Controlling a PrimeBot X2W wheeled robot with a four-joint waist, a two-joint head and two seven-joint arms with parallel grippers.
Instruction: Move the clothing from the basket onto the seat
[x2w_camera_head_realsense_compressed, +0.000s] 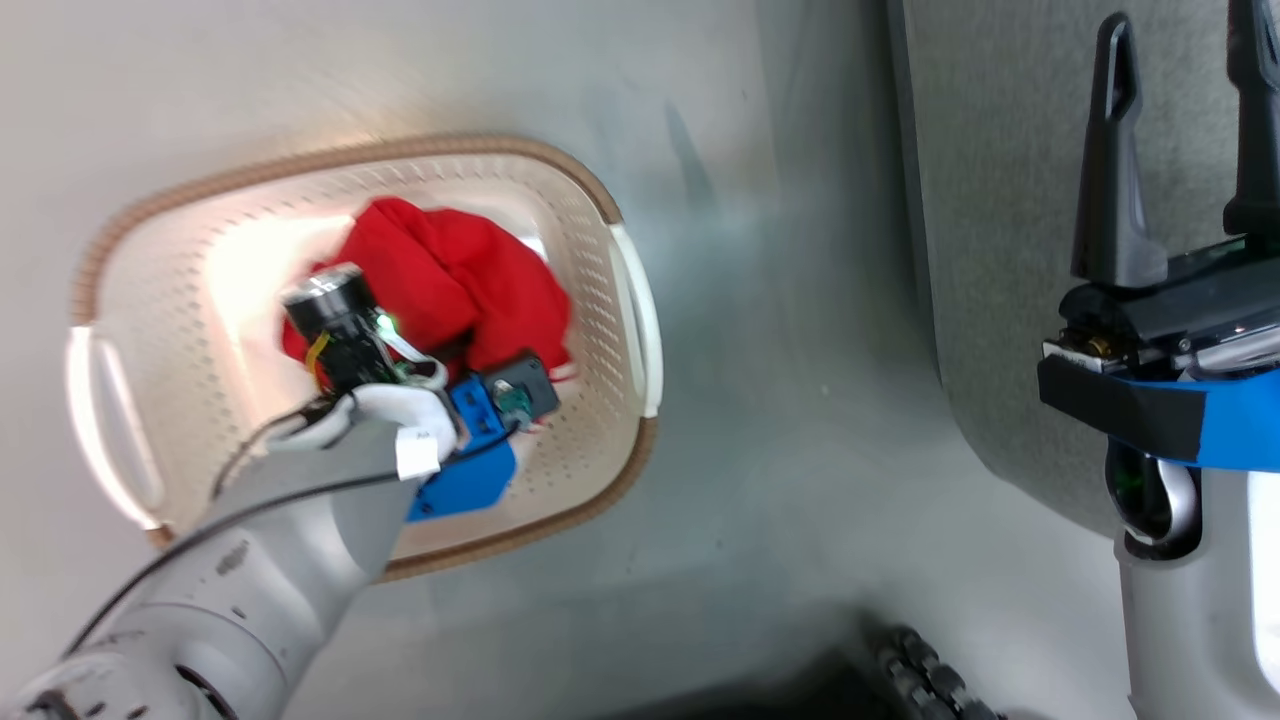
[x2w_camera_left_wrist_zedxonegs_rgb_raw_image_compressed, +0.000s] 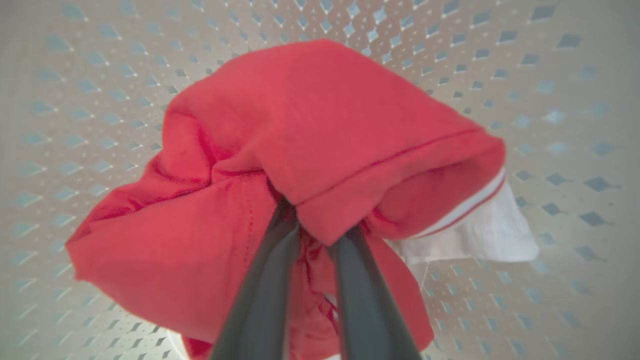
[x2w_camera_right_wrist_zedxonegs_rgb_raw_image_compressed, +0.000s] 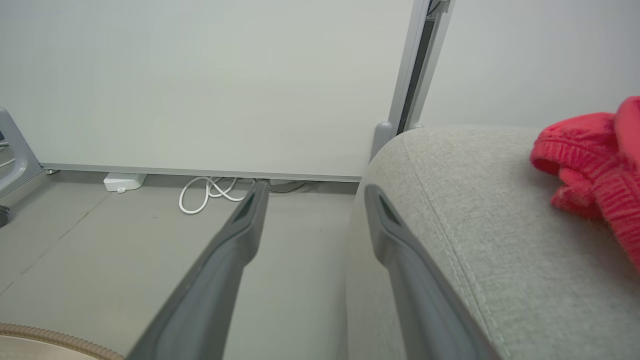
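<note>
1. In the head view, the basket (x2w_camera_head_realsense_compressed: 150, 330) sat on the floor (x2w_camera_head_realsense_compressed: 800, 400) at 9 o'clock. The clothing (x2w_camera_head_realsense_compressed: 460, 270) was a red bunch inside it. The left arm (x2w_camera_head_realsense_compressed: 290, 530) came in from 7 o'clock and dipped into the basket, right onto the bunch. Its wrist hid the fingers from us here. The seat (x2w_camera_head_realsense_compressed: 1000, 200) was at 2 o'clock. The right gripper (x2w_camera_head_realsense_compressed: 1185, 140) stood in front of it at 3 o'clock, with its two fingers far apart and nothing between them.

2. In the left wrist view, the left gripper (x2w_camera_left_wrist_zedxonegs_rgb_raw_image_compressed: 320, 225) had its fingers close together. They rose from 6 o'clock, and their tips went under a fold of red cloth in the middle, so we saw it pinching the clothing. The bunch lay all around the tips. Its long way ran from 8 o'clock to 3 o'clock, with a white flap (x2w_camera_left_wrist_zedxonegs_rgb_raw_image_compressed: 480, 240) at 4 o'clock. The basket's wall, full of little holes, was behind it.

3. In the right wrist view, the right gripper's fingers were wide and empty. The seat was at 4 o'clock, and a second red garment (x2w_camera_right_wrist_zedxonegs_rgb_raw_image_compressed: 590, 165) lay on it at 3 o'clock. A bit of the basket's brown rim showed at 7 o'clock.

4. Here is what we think matters most. In the head view, the seat lay toward 3 o'clock from the basket, with bare floor between them. The right gripper was nearer the seat, but the left one had the cloth. So we think the left arm would need to lift the bunch over the rim, then carry it toward 3 o'clock.
</note>
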